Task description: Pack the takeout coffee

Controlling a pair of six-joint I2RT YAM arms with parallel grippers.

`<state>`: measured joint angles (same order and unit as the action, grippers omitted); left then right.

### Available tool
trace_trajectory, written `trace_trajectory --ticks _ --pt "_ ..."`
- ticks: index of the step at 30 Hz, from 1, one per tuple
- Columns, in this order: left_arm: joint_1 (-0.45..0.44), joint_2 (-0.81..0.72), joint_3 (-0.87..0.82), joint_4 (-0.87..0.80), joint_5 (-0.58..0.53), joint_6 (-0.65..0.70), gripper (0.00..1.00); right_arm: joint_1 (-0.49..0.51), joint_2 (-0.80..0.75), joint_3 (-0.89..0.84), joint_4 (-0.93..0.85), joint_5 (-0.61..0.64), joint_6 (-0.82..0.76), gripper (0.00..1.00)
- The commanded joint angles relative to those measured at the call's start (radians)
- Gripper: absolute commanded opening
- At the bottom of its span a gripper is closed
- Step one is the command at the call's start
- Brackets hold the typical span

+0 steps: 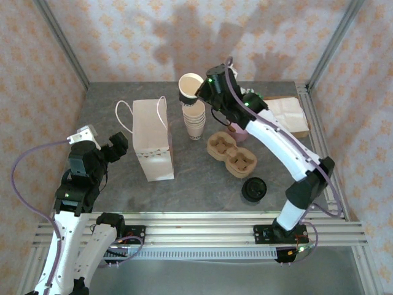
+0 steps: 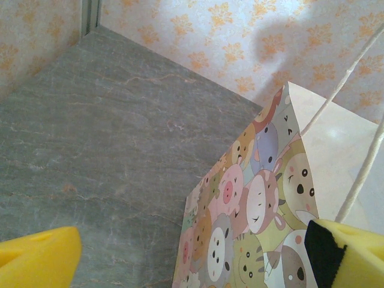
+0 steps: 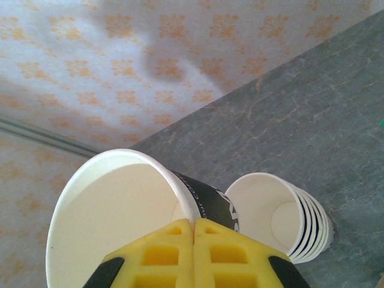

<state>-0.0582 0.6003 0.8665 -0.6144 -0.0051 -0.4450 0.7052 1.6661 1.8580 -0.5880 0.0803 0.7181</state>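
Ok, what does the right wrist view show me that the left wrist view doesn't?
Right wrist view, not left: the right gripper, its yellow fingers shut on the rim of a lidless paper cup, with the stack of cups standing on the table past it.
Left wrist view, not right: the paper bag with its cartoon animal print and string handles, and the left gripper open, the bag's corner beside one fingertip.
Both: the grey table and the patterned wall.
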Motion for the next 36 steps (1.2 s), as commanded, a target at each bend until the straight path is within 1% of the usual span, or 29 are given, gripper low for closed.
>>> trace_trajectory --ticks 1,6,11,13,17,20,22,24,27,29,30,32,34,36 --pt "0.004 0.004 -0.007 -0.004 -0.003 -0.006 0.97 0.007 -0.094 -0.049 -0.007 -0.056 -0.012 0.00" --pt "0.005 0.005 -0.007 -0.002 0.002 -0.004 0.97 0.072 -0.219 -0.135 -0.087 -0.040 -0.069 0.00" --pt "0.005 -0.004 0.002 -0.021 -0.030 0.004 0.97 0.164 -0.358 -0.289 -0.122 -0.047 -0.098 0.00" --pt "0.005 -0.016 0.002 -0.022 -0.046 0.008 0.97 0.200 -0.405 -0.366 -0.133 -0.066 -0.092 0.00" --pt "0.004 -0.040 -0.003 -0.029 -0.044 0.023 0.97 0.256 -0.476 -0.541 -0.133 -0.071 -0.067 0.00" --pt "0.005 -0.050 0.009 -0.082 0.006 0.040 0.94 0.270 -0.544 -0.702 -0.076 -0.086 -0.037 0.00" --pt "0.004 -0.058 0.031 -0.151 0.096 0.065 0.89 0.273 -0.583 -0.811 -0.014 -0.102 -0.015 0.00" --pt "0.004 -0.072 0.058 -0.217 0.199 0.076 0.87 0.273 -0.609 -0.894 0.038 -0.106 -0.009 0.00" --pt "0.004 -0.109 0.097 -0.291 0.364 0.087 0.85 0.274 -0.629 -0.974 0.093 -0.096 -0.028 0.00" --pt "0.005 -0.140 0.129 -0.331 0.449 0.094 0.84 0.273 -0.631 -1.009 0.118 -0.084 -0.039 0.00" --pt "0.004 -0.156 0.144 -0.343 0.495 0.097 0.84 0.274 -0.629 -1.025 0.136 -0.081 -0.049 0.00" --pt "0.004 -0.190 0.155 -0.334 0.608 0.094 0.80 0.273 -0.628 -1.057 0.163 -0.062 -0.051 0.00" --pt "0.004 -0.207 0.144 -0.294 0.758 0.075 0.79 0.273 -0.623 -1.080 0.178 -0.042 -0.049 0.00" --pt "0.004 -0.199 0.119 -0.272 0.836 0.055 0.75 0.274 -0.616 -1.090 0.185 -0.027 -0.050 0.00"
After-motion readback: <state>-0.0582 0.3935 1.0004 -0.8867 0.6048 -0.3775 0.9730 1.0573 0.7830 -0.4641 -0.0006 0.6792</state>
